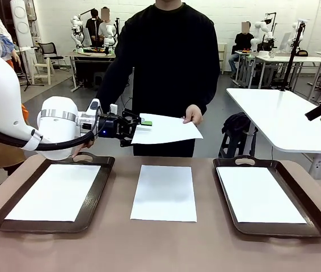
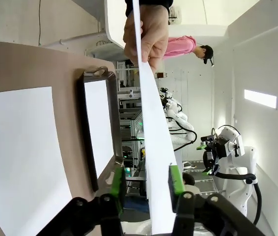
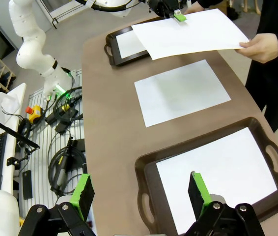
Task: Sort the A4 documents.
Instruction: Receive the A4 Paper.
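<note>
Handover, probably: thin white A4 sheet held level above the far edge of the table, pinched at one corner by the person's hand, free edge offered to the left gripper. Green pads apart, straddling that edge, not yet clamped. Right gripper wide open over the table's right side. Flat on the table: matte centre sheet, two more inside glossy dark-brown handled trays.
</note>
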`<state>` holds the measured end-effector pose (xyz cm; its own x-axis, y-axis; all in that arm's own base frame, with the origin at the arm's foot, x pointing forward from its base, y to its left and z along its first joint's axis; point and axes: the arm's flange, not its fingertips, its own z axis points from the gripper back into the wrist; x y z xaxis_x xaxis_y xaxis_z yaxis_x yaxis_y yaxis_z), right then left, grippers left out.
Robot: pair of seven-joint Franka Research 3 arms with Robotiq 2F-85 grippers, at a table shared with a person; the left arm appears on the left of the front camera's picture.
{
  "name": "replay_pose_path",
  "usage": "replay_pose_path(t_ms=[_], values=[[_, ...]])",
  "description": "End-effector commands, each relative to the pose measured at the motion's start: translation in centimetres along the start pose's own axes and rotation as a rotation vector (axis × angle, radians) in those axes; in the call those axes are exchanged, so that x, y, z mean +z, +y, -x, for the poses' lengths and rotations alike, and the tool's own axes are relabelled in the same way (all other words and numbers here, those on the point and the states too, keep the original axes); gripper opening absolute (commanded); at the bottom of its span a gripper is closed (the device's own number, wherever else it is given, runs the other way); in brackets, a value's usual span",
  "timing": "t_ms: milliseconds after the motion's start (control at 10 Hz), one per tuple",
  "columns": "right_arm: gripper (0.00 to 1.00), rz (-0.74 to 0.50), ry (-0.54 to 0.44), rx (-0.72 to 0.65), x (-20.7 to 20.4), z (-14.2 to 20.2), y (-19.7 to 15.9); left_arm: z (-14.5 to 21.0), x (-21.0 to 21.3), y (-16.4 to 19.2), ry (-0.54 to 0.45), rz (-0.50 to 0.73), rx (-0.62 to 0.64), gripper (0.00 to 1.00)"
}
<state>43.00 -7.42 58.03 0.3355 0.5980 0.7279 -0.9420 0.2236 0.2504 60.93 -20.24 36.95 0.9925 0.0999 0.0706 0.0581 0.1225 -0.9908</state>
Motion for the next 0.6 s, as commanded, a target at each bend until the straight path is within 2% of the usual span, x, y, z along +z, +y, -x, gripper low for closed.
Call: replay_pose_path(t_ms=[0, 100, 200, 300, 400, 500], values=[[1.00, -0.001, -0.002, 0.001, -0.03, -0.02, 0.04, 1.35, -2.78, -1.48, -0.009, 0.030, 0.000, 0.45], [1.00, -0.001, -0.002, 0.001, -0.03, -0.02, 0.04, 1.43, -2.80, -1.44, -0.009, 0.034, -0.001, 0.00], [1.00, -0.001, -0.002, 0.001, -0.03, -0.02, 0.04, 1.59, -2.75, -1.39, -0.012, 0.035, 0.000, 0.25], [1.00, -0.001, -0.002, 0.001, -0.03, -0.02, 0.04, 1.65, -2.74, -1.40, -0.011, 0.034, 0.001, 0.00], [1.00, -0.001, -0.002, 0.001, -0.03, -0.02, 0.04, 1.70, -2.73, -1.40, -0.010, 0.034, -0.002, 0.05], [1.00, -0.001, -0.002, 0.001, -0.03, -0.02, 0.04, 1.64, -2.79, -1.36, -0.009, 0.033, -0.004, 0.00]])
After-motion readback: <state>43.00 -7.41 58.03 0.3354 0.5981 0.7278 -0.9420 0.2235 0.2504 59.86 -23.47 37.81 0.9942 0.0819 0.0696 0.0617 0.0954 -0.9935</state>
